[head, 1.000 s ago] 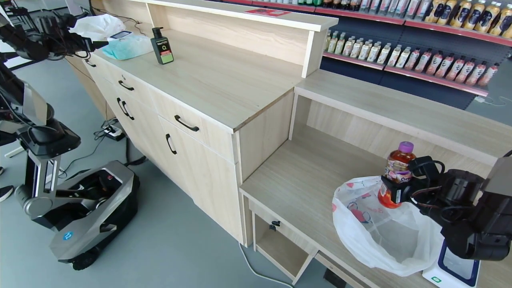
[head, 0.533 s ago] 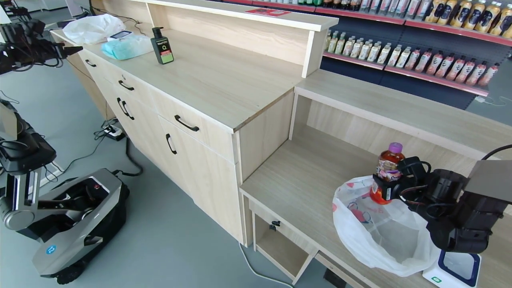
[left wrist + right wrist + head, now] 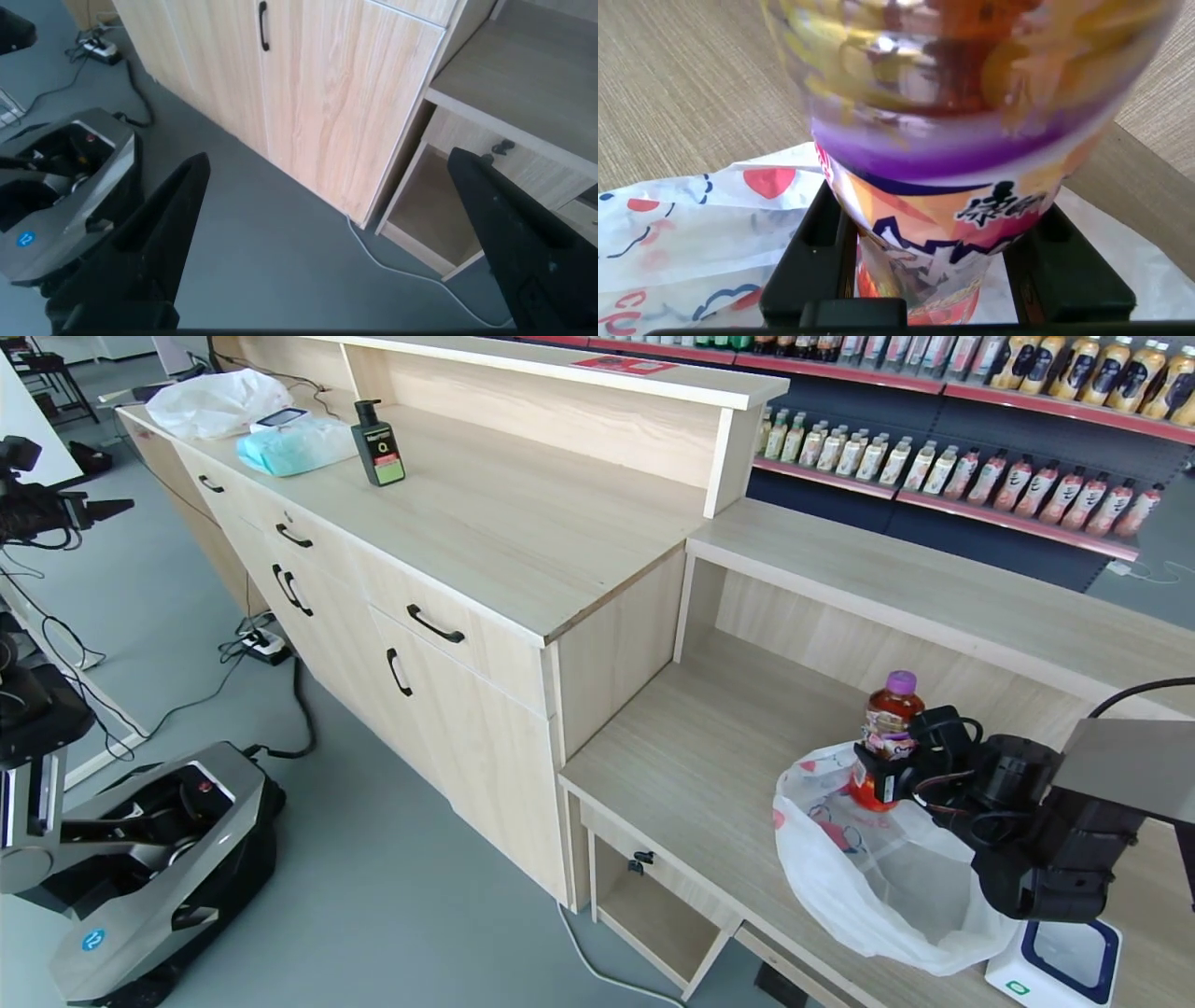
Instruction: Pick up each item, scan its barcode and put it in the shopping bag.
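Observation:
An upright tea bottle (image 3: 885, 739) with a purple cap and orange liquid is held over the far rim of the white shopping bag (image 3: 878, 877), with my right gripper (image 3: 879, 782) shut on its lower body. In the right wrist view the bottle (image 3: 952, 140) stands between the black fingers (image 3: 808, 271), and the printed bag (image 3: 682, 243) lies beneath it. My left gripper (image 3: 103, 509) is out of the head camera's view. In the left wrist view that gripper (image 3: 327, 243) is open, and nothing sits between its fingers (image 3: 168, 224).
A green pump bottle (image 3: 378, 443), a teal wipes pack (image 3: 294, 443) and a white plastic bag (image 3: 215, 401) sit at the far end of the tall counter (image 3: 523, 541). A white scanner (image 3: 1055, 963) stands right of the shopping bag. Shelves of drinks (image 3: 943, 462) line the back.
My right gripper has carried the bottle left and lower, to the bag's far rim. Another robot's arm has drawn back to the left, away from the counter's end.

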### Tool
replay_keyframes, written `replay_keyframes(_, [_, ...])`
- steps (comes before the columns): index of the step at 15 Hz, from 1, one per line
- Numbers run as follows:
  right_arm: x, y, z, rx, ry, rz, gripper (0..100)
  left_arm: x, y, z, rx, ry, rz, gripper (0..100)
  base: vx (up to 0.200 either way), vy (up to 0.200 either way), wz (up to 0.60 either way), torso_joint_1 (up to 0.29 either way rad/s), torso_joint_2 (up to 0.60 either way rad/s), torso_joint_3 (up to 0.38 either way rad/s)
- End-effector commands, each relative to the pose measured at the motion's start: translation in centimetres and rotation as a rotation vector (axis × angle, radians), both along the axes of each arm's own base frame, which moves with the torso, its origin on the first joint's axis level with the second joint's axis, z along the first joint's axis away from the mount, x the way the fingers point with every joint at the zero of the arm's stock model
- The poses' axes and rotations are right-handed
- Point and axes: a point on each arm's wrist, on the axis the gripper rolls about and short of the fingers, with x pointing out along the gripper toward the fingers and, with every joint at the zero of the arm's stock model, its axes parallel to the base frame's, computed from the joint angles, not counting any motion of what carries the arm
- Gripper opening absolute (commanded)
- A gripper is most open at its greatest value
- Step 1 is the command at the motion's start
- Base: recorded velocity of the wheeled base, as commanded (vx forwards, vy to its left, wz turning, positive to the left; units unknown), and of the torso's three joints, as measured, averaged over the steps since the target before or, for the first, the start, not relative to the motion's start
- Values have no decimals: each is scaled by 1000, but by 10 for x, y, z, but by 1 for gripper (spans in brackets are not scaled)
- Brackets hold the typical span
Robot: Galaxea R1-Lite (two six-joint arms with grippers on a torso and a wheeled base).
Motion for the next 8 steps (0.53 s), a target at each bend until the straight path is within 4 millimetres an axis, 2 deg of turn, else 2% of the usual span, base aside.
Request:
replay_keyframes(1, [1,0,0,-1,1,8,0,0,0,0,0,0,0,100,0,0,0,0,0,0])
replay_keyframes(5, [-6,0,15,-6,-17,7,0,0,0,0,0,0,0,100,0,0,0,0,0,0])
replay_keyframes(8, [-19,-3,17,-5,13,-3,0,0,0,0,0,0,0,100,0,0,0,0,0,0])
